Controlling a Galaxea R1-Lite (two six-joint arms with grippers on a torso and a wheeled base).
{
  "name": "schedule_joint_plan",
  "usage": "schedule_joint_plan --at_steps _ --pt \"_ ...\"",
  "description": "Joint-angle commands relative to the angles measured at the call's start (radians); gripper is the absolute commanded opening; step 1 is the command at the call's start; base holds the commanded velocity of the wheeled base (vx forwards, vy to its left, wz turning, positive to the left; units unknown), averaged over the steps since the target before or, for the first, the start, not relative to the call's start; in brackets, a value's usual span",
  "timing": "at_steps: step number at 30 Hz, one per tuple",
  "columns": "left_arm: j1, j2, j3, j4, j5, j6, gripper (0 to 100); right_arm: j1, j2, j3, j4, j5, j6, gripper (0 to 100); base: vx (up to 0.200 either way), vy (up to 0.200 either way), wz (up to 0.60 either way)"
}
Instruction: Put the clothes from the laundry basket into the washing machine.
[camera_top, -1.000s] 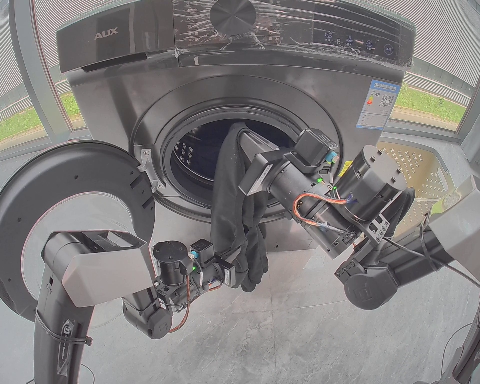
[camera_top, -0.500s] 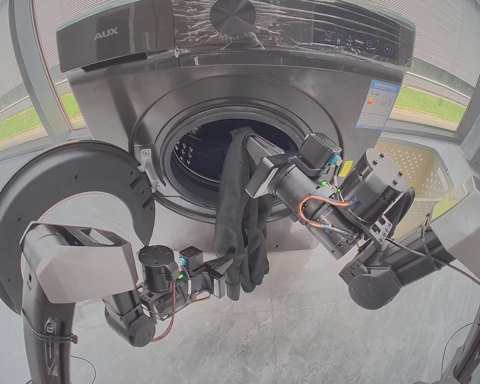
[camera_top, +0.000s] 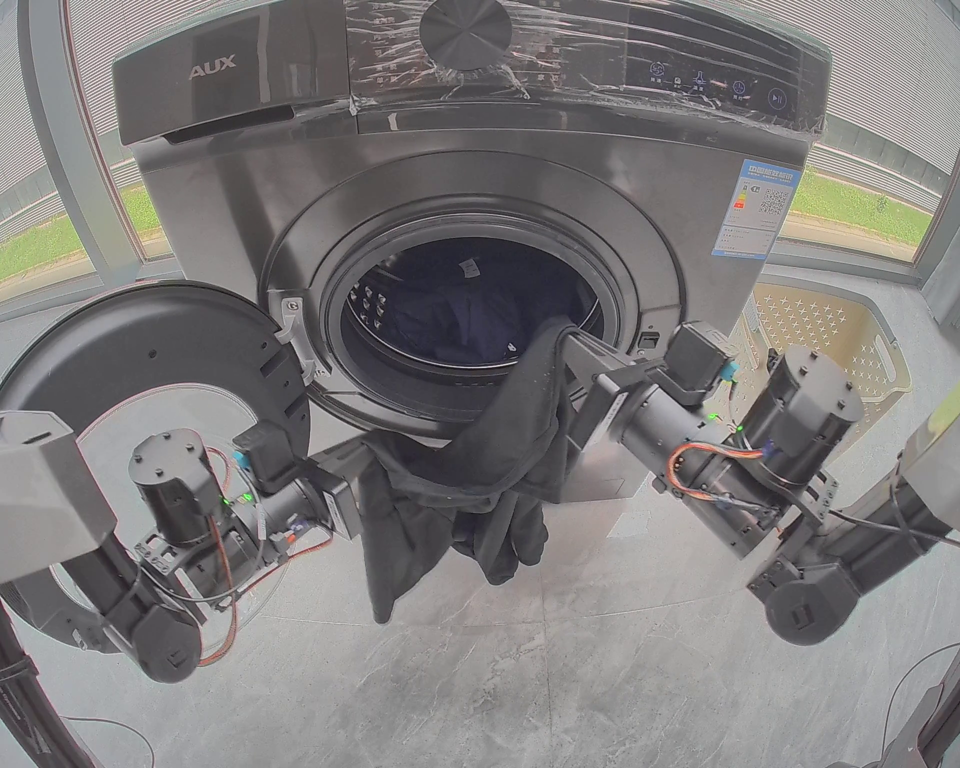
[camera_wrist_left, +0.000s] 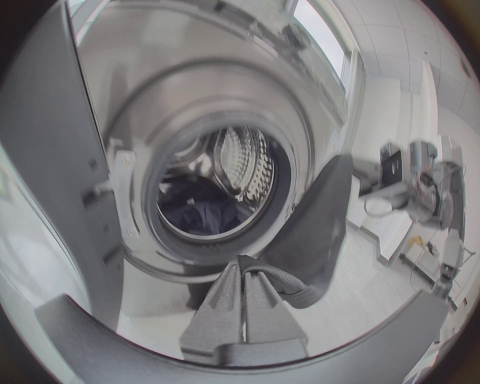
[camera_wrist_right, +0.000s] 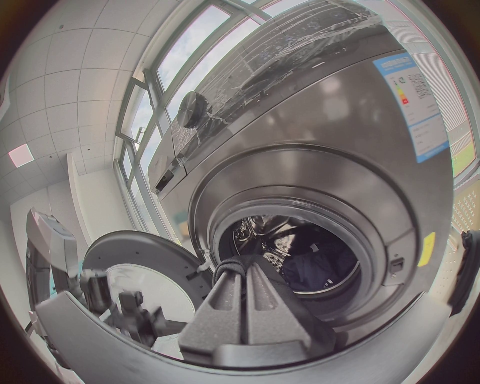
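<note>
As left pincer (camera_wrist_left: 243, 270) and right pincer (camera_wrist_right: 245, 267) grip the garment (camera_top: 470, 460), it sags before the washing machine (camera_top: 250, 200).

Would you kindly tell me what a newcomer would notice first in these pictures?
A black garment hangs stretched between the left gripper and the right gripper, both shut on it, just before the open mouth of the washing machine. Dark clothes already lie in the drum, and the round door stands swung open on the left.

Left gripper (camera_wrist_left: 243, 267) is positioned low, fingers pressed together on the dark garment (camera_top: 480, 460). Right gripper (camera_wrist_right: 244, 270) is positioned higher and likewise clamped on it. Both forearms are angled inward.
</note>
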Motion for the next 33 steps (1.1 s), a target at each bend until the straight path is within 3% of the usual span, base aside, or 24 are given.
schedule_joint_plan --at_steps 1,4,9,14,33 --pt "0.022 -0.214 0.019 0.001 0.004 -0.043 0 -0.009 -0.162 0.14 -0.013 -0.001 0.022 0 0.0 0.0 0.0" --pt "0.025 -0.249 -0.004 0.001 0.001 -0.046 0 -0.012 -0.211 0.171 -0.016 -0.001 0.045 0 0.0 0.0 0.0" --pt "0.066 -0.258 -0.045 0.001 0.002 -0.057 0 -0.047 -0.214 0.189 -0.019 0.0 0.039 0 0.0 0.0 0.0" --pt "0.088 -0.268 -0.085 0.001 0.008 -0.1 0 -0.066 -0.204 0.229 -0.032 0.005 0.036 0 0.0 0.0 0.0" --pt "0.086 -0.34 -0.108 0.001 0.021 -0.105 0 -0.103 -0.257 0.199 -0.044 0.008 0.013 0 0.0 0.0 0.0"
